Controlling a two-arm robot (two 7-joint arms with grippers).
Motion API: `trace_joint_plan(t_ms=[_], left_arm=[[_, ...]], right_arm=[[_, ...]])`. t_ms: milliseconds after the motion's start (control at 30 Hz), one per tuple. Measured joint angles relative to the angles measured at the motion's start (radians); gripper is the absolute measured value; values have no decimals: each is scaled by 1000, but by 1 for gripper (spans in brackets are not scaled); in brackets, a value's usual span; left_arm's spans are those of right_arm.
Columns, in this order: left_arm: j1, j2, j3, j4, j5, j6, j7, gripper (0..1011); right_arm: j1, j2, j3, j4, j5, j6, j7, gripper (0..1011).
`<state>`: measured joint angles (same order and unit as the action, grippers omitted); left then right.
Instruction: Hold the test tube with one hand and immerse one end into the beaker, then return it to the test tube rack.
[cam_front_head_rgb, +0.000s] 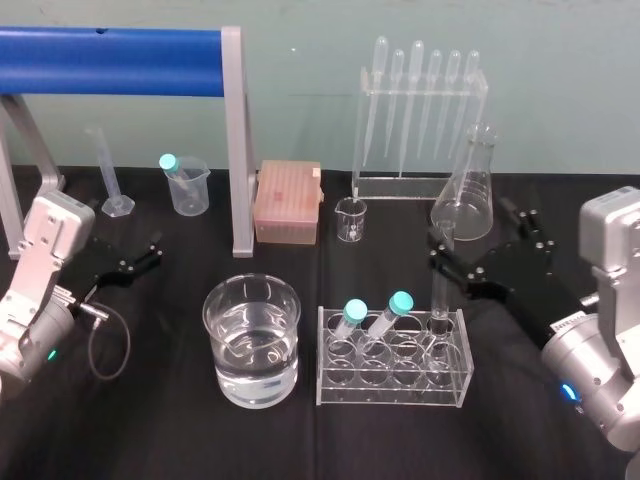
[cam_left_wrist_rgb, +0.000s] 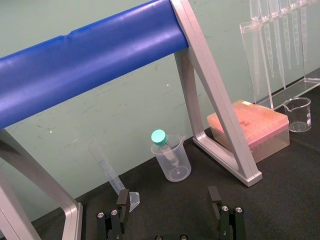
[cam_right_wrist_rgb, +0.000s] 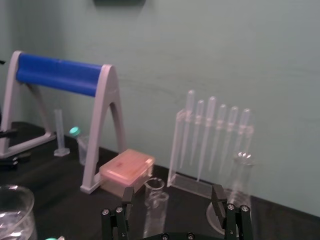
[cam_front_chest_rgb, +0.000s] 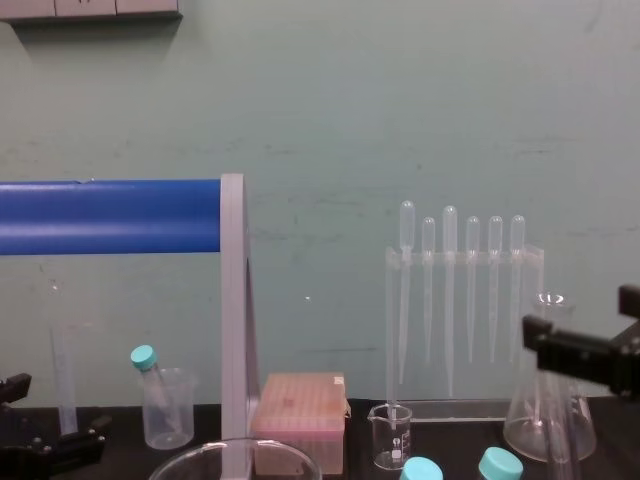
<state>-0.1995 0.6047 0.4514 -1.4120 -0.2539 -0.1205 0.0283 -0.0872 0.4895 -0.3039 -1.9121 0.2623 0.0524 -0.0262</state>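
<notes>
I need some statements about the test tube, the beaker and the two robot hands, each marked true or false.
1. The long clear glass test tube stands in the clear plastic rack. True.
2. The right hand is shut on it. False: its fingers are open, the tube between them.
3. The wide clear glass beaker holds clear liquid. True.
4. The left hand grips the beaker. False: it is open, apart, at the left.
</notes>
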Motion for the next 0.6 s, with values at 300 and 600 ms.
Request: trace_joint_plan(t_ms=[300, 600], left_arm=[[0, 0, 0, 0, 0, 0, 0, 1000], [0, 0, 0, 0, 0, 0, 0, 1000]], right_arm=[[38, -22, -20, 60, -10, 22, 58, 1003], [68, -52, -22, 109, -28, 38, 87, 1003]])
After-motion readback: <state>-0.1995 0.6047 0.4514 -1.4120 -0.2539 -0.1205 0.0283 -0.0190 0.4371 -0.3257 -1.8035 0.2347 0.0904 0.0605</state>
